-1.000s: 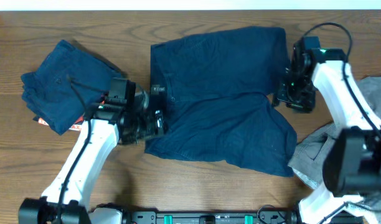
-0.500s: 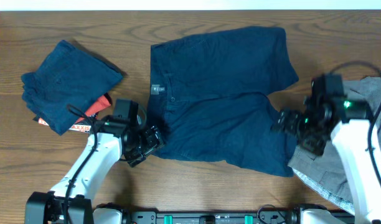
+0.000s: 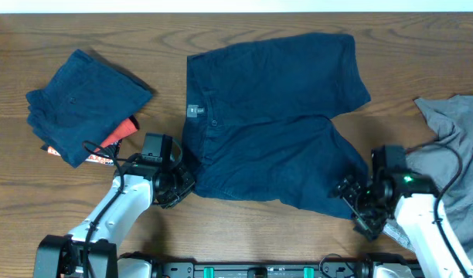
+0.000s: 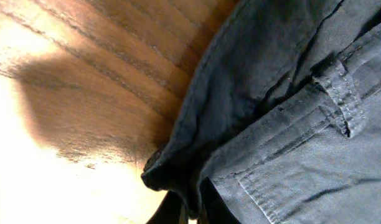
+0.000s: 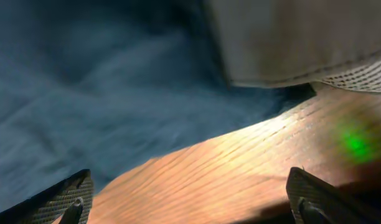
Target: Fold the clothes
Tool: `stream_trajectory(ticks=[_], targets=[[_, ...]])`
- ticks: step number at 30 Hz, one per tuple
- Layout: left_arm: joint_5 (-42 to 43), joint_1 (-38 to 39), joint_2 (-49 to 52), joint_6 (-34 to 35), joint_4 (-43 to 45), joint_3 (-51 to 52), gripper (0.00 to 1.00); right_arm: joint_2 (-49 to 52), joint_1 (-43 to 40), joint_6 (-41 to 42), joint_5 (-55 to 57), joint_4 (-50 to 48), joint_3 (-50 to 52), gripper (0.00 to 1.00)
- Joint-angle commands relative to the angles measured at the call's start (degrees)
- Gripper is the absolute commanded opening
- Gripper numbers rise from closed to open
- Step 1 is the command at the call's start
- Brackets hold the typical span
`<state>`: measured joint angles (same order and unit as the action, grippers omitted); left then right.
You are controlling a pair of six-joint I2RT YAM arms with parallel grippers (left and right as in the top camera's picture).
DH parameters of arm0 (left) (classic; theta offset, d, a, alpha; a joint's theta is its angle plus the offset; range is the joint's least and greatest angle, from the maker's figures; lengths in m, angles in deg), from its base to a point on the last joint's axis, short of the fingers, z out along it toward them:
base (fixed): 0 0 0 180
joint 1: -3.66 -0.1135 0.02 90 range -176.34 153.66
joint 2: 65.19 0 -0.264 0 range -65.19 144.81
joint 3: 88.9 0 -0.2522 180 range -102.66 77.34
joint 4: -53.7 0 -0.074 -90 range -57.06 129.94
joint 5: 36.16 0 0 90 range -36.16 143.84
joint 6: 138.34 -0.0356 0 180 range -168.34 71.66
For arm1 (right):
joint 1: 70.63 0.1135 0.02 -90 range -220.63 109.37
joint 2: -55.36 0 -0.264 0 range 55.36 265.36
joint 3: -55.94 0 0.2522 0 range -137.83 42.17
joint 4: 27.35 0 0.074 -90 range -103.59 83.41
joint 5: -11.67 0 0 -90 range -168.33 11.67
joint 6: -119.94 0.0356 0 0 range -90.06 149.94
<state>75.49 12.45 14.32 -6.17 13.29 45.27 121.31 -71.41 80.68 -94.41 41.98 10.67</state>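
Starting the shorts (image 3: 275, 116); one folded pair (image 3: 82, 104) lies aside.
Left end effector (image 3: 182, 184) pinches their waistband; our right end effector (image 3: 352, 202) gapes at the hem.

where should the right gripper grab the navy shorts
Pinch the hem corner of the lower leg, coming in low from the right. The navy shorts lie flat on the table, so only an edge can be pinched, and the open right gripper is beside it.

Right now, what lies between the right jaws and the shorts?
Bare table only: the right wrist view shows wood running from the open right jaws to the shorts. The grey garment sits off to one side.
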Motion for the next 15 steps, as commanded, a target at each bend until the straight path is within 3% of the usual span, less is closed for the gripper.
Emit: stream_trajectory(ticks=[1,12,14,15], targets=[[-1.38,0.02,-0.55,-0.92,-2.43,-0.07,0.06,-0.33,0.09,5.29,-0.42,-2.29,4.52,0.96],[-1.42,0.02,-8.17,-3.32,-10.27,-0.07,0.06,-0.33,0.09,10.99,3.43,-15.17,13.27,0.89],[-1.42,0.02,-9.92,-4.02,-11.13,-0.07,0.06,-0.33,0.09,10.99,3.74,-17.9,13.49,0.81],[-1.42,0.02,-10.69,-4.04,-11.54,-0.07,0.06,-0.33,0.09,10.97,3.85,-18.82,13.49,0.72]])
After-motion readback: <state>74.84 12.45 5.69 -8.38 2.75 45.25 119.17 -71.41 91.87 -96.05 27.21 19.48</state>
